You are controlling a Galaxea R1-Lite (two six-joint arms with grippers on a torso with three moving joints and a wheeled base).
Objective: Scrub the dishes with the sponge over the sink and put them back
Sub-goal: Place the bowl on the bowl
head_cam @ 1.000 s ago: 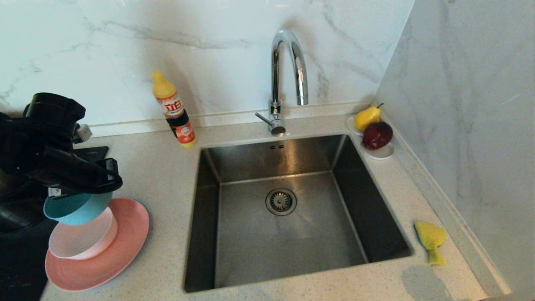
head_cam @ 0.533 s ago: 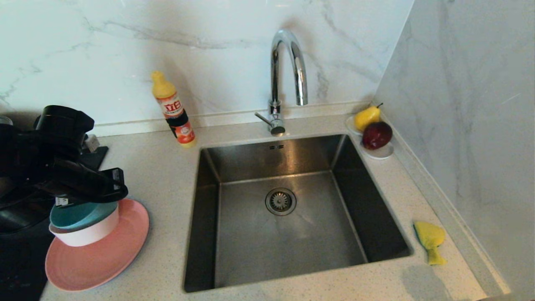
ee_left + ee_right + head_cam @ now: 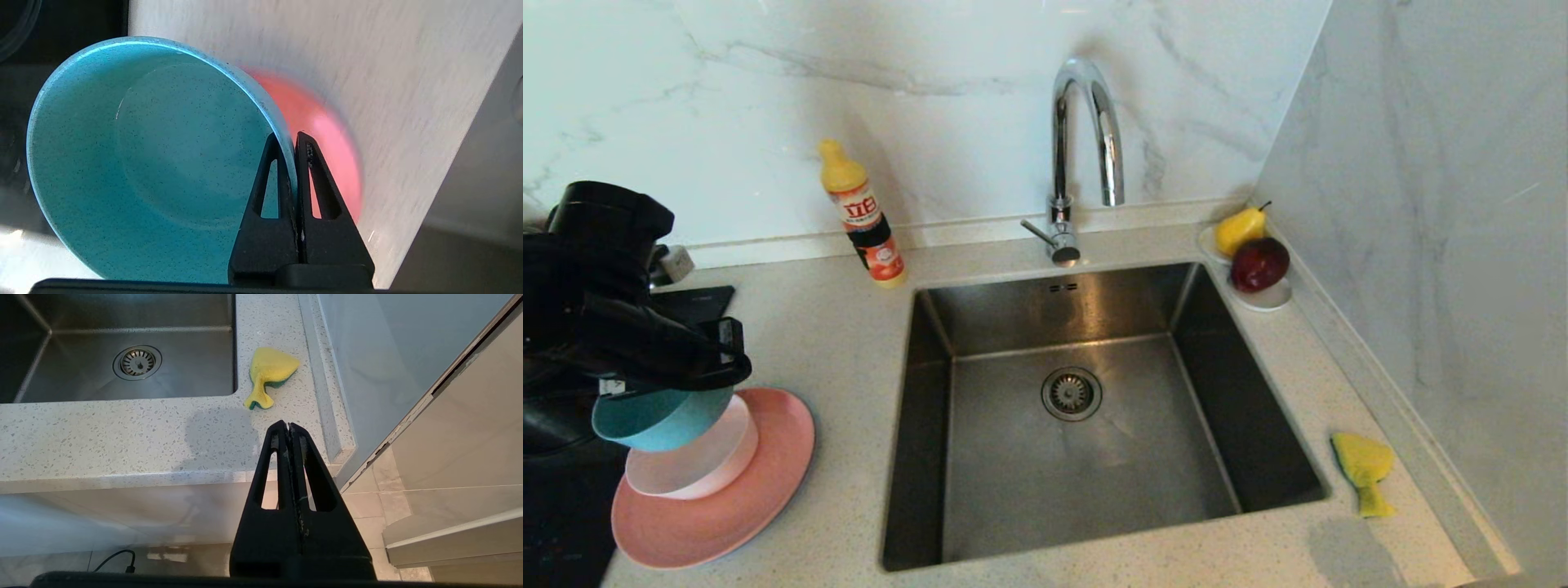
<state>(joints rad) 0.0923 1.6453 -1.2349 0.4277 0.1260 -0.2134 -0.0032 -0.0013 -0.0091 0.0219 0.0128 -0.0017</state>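
Observation:
My left gripper [image 3: 723, 359] [image 3: 288, 141] is shut on the rim of the teal bowl [image 3: 658, 416] [image 3: 155, 159]. It holds the bowl tilted just above the pale pink bowl [image 3: 698, 465]. That bowl sits on the salmon-pink plate [image 3: 752, 498] [image 3: 322, 130], left of the sink [image 3: 1013, 490] [image 3: 81, 318]. The yellow and green sponge [image 3: 1362, 472] [image 3: 269, 373] lies on the counter right of the sink. My right gripper [image 3: 289, 425] is shut and empty. It hangs off the counter's front edge, short of the sponge.
A curved chrome tap [image 3: 1082, 122] stands behind the sink. A yellow detergent bottle [image 3: 862, 216] is at the back left. A white saucer [image 3: 1270, 298] with a pear and a red fruit sits in the back right corner. A marble wall [image 3: 1437, 245] bounds the right side.
Half a second ago the teal bowl rested nested in the pale pink bowl. My left gripper has since lifted it out, tilted and slightly to the left. The right arm has stayed still.

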